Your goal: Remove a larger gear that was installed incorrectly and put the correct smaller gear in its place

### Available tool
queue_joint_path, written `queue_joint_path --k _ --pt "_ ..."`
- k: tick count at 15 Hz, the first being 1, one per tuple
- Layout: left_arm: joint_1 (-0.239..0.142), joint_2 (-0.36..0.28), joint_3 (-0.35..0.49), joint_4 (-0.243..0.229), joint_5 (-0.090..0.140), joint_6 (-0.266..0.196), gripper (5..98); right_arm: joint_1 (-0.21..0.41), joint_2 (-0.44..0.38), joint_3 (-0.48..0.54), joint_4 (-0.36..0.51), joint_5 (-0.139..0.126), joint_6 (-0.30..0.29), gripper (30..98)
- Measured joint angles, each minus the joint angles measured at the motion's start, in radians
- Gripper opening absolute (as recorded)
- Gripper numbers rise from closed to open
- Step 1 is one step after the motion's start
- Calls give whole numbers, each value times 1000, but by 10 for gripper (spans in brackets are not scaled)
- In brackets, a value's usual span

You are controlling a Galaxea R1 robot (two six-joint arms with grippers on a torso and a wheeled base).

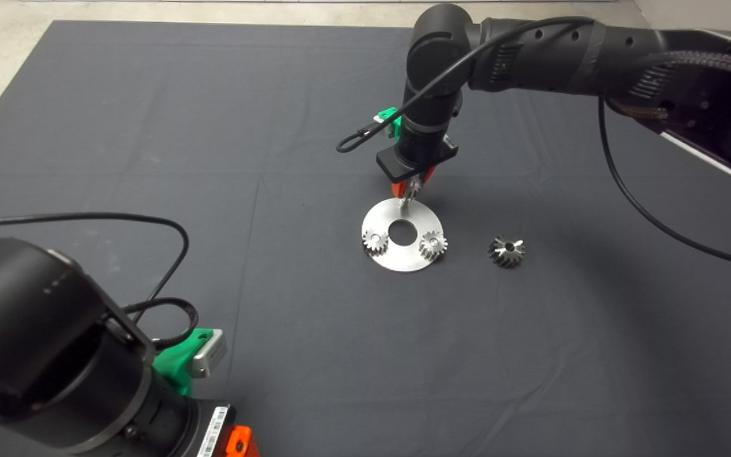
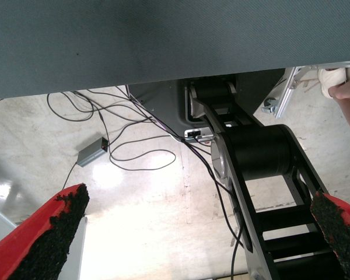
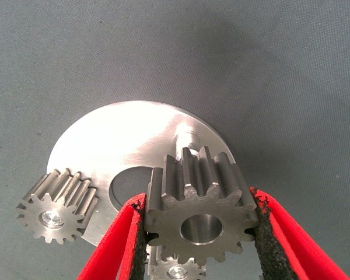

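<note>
Steel on steel in the right wrist view: we see the right tool [image 3: 201,224] closed on the smaller gear [image 3: 199,210], one black pad pressed against the teeth on either side, the flat face with its plain round hole turned toward the camera. Just beyond the gear a short bare post [image 3: 186,140] stands up from the round metal plate [image 3: 122,146], and the gear hangs close above it; we cannot tell whether the two are touching. Two more small gears already sit on posts at the plate's rim, one [image 3: 57,207] off to the side and another [image 3: 175,269] half hidden beneath the held gear. From the head view we find the right tool [image 1: 411,188] coming down from the black arm that reaches in from the right, its red fingers over the far edge of the plate [image 1: 403,260], which lies near the middle of the dark mat [image 1: 150,127] on the tabletop. The two seated gears show on the plate's near side, either side of its large centre hole. The larger gear [image 1: 506,251] lies on the mat to the right of the plate, apart from it and well clear of the right tool, its star-cut face upward. The left tool [image 2: 192,227] waits at the lower left edge of the mat, fingers spread wide and holding nothing, with floor and loose cables [image 2: 134,151] in its wrist view.
</note>
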Motion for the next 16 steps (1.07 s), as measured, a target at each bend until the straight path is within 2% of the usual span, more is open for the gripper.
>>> queue_joint_path --k 16 --pt "0 5 0 0 0 0 981 -17 0 -3 -2 0 0 416"
